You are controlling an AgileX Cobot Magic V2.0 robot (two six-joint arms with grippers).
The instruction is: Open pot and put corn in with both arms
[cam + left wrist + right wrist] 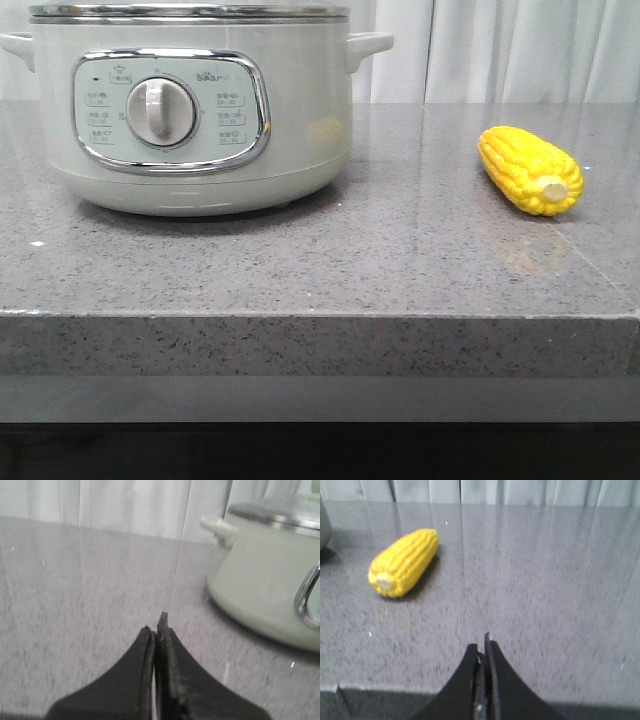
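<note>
Both my grippers, left (159,630) and right (485,647), are pinched together, holding nothing. Pot (190,110) sits lidded; corn (530,170) lies well apart. Nothing's started, I think: lift the lid first.

pot (190,105): smooth glossy pale plastic-looking body, chrome panel frame, shiny metal lid rim | corn (530,169): glossy yellow, bumpy kernel rows, looks plastic | worktop (330,270): polished grey speckled stone, reflective | fingers (162,680): matt black, scuffed | curtain (520,50): white cloth
</note>
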